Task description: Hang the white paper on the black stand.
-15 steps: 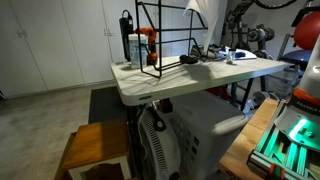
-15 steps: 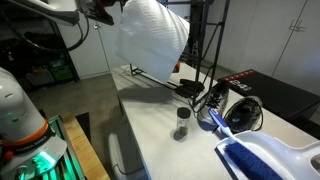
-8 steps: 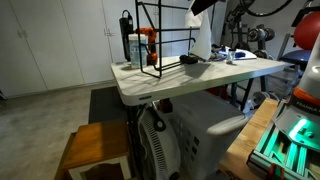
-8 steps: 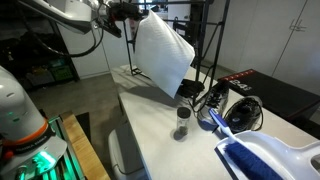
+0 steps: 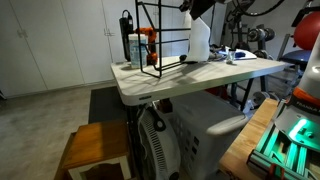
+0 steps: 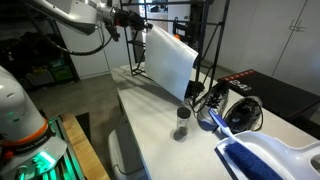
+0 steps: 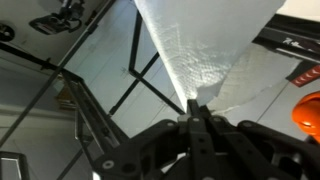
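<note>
The white paper [image 6: 170, 66] hangs as a floppy sheet from my gripper [image 6: 138, 22], which is shut on its top corner. In an exterior view the paper [image 5: 199, 42] hangs beside the black stand [image 5: 158, 45], a tall frame of thin black rods on the table; my gripper [image 5: 196, 8] is near the stand's top bar. In the wrist view the paper [image 7: 205, 55] spreads out from the shut jaws [image 7: 197, 108], with the stand's rods [image 7: 95, 85] below and to the left. In an exterior view the stand [image 6: 208, 40] is behind the paper.
An orange-and-black tool [image 5: 147, 42] and a bottle [image 5: 126, 35] stand behind the stand. A small jar [image 6: 182, 122], black gear [image 6: 238, 112] and a blue-white dustpan and brush [image 6: 262, 158] lie on the white table [image 6: 150, 130]. A wooden stool [image 5: 95, 148] is below.
My gripper has moved with the paper toward the stand. The sheet has swung from a bulging spread to hanging flatter and lower beside the stand's frame.
</note>
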Controlling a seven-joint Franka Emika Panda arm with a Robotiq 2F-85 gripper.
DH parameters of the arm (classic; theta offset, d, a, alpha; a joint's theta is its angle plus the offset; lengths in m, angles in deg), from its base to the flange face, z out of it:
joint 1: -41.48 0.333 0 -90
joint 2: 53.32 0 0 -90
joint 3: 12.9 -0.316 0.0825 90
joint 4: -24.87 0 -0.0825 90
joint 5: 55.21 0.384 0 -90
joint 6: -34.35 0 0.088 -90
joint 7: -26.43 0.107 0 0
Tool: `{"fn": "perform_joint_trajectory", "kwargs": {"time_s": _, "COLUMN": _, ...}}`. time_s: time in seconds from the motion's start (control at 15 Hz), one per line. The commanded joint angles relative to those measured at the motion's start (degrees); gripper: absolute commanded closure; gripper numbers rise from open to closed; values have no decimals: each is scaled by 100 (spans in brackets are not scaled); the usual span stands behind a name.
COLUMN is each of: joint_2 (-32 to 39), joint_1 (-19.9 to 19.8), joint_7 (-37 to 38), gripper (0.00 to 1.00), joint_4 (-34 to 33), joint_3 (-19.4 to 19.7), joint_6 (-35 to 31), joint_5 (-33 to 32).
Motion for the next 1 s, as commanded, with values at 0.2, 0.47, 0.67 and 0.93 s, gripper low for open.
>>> {"fn": "perform_joint_trajectory", "kwargs": {"time_s": 0.2, "joint_2": -3, "joint_1": -108, "joint_7": -809, "gripper": 99, "joint_4": -150, "joint_3": 167, "joint_6": -1238, "joint_5": 657}}
{"fn": "perform_joint_trajectory", "kwargs": {"time_s": 0.47, "joint_2": -5, "joint_1": -119, "joint_7": -920, "gripper": 99, "joint_4": -203, "joint_3": 198, "joint_6": -1356, "joint_5": 737}}
{"fn": "perform_joint_trajectory", "kwargs": {"time_s": 0.67, "joint_2": 180, "joint_1": -143, "joint_7": -1090, "gripper": 100, "joint_4": -276, "joint_3": 209, "joint_6": -1412, "joint_5": 745}}
{"fn": "perform_joint_trajectory", "kwargs": {"time_s": 0.93, "joint_2": 468, "joint_1": -142, "joint_7": -1946, "gripper": 100, "joint_4": -335, "joint_3": 336, "joint_6": -1780, "joint_5": 1276}}
